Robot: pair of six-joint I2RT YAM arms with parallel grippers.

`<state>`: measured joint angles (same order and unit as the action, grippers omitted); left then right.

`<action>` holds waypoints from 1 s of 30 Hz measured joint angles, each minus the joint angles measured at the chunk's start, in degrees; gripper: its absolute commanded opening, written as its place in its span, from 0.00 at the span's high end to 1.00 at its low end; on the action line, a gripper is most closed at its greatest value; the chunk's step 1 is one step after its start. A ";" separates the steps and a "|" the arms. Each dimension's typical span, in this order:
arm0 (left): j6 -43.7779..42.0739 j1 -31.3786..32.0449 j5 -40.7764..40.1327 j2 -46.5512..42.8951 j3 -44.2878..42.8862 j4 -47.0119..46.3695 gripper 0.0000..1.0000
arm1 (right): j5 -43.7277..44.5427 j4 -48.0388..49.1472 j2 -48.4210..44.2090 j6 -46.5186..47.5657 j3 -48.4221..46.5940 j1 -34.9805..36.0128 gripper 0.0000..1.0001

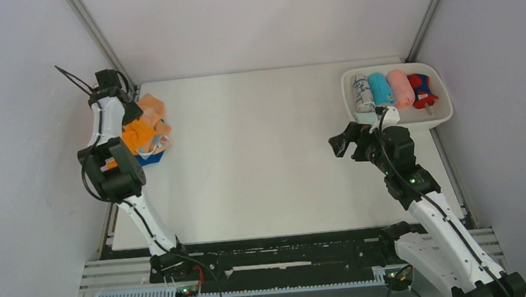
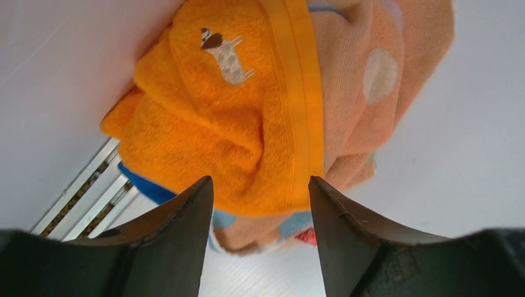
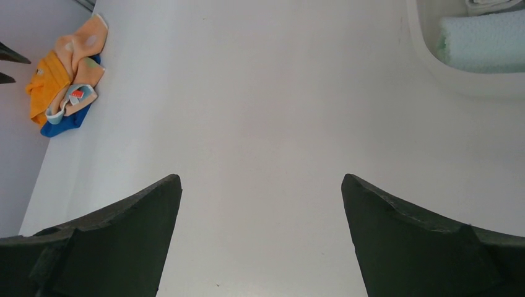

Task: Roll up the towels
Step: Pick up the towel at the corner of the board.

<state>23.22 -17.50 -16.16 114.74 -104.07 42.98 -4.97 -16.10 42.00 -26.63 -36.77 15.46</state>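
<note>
– First, far left: what's listed?
– Item 1, left pincer (image 2: pixel 260 180): jaws partly open, nothing gripped, poised at the near fold of the orange towel (image 2: pixel 210 124). Whether the jaws touch the cloth cannot be told.
Item 2, that towel: crumpled on top of a heap at the far-left edge of the counter (image 1: pixel 261 156), close by the wall (image 1: pixel 21 174).
Item 3, peach spotted towel (image 2: pixel 371 86): bunched against the orange one.
Item 4, dark blue towel (image 2: pixel 148 189): underneath, only an edge showing.
– Hazards there?
– Probably a double pick. Closing here could catch peach or blue folds along with the orange and drag the whole heap. The heap also lies beside the edge rail (image 2: pixel 86 192), so a sideways tug could spill cloth off the counter.
– Moving right?
– Item 5, right pincer (image 3: pixel 261 185): jaws wide apart, empty, above bare counter, near the tray (image 1: pixel 434 119).
Item 6, tray: rolls lie side by side in it, among them the turquoise roll (image 1: pixel 382 89) and the pink roll (image 1: pixel 401 89).
Hazard: a careless swing that way might nudge the tray or loosen a roll.
</note>
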 measured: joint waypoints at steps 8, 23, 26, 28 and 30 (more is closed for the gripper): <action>-1.62 0.00 1.44 11.10 -7.78 4.17 0.62 | 0.02 0.11 1.81 0.52 -0.02 0.00 0.01; -4.39 0.00 -1.29 9.44 -7.63 6.14 1.00 | 0.09 0.11 2.16 0.57 0.00 -0.02 0.02; -4.46 0.00 -5.97 4.11 -7.63 6.75 1.00 | -0.17 0.11 1.92 0.59 0.00 -0.02 0.02; -4.57 0.00 -8.96 -2.25 -7.78 6.88 1.00 | -0.52 0.13 1.88 0.59 0.00 -0.02 0.02; -4.63 0.00 -12.98 -7.69 -9.01 7.72 1.00 | -0.96 0.11 1.88 0.57 0.00 -0.02 0.01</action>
<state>18.59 -17.50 -29.15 107.04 -113.08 50.70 -5.93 -15.99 43.88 -26.06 -36.77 15.44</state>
